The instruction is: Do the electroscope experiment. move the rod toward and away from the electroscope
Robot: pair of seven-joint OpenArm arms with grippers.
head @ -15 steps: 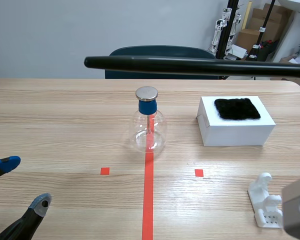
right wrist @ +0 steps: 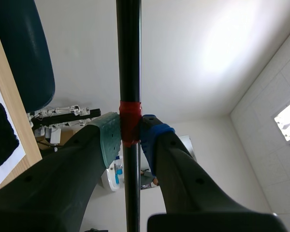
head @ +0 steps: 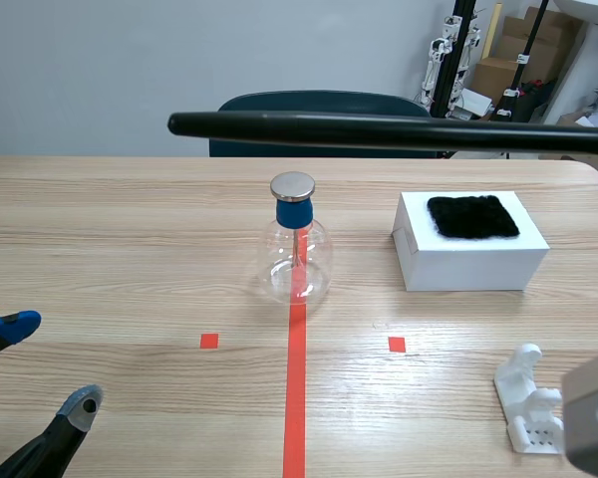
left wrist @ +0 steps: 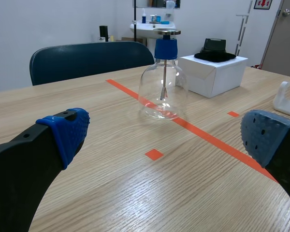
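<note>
While the long black rod (head: 379,129) hangs high, moving it near and away is left to do

Picking up looks done: the right tool (right wrist: 130,129) pinches the rod at its red band. The rod lies level in the air, higher than the clear glass electroscope bottle (head: 297,249) with blue neck and metal cap, not touching it. The left tool (left wrist: 166,137) is spread wide, holding nothing

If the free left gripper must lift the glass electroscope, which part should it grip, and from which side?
Probably the blue collar of the electroscope, under its metal cap: it is narrow and straight, while the round glass bulb below is wide and smooth. Come level from where the left gripper is; the rod in the right gripper seems to cross above, so the top looks blocked.
</note>
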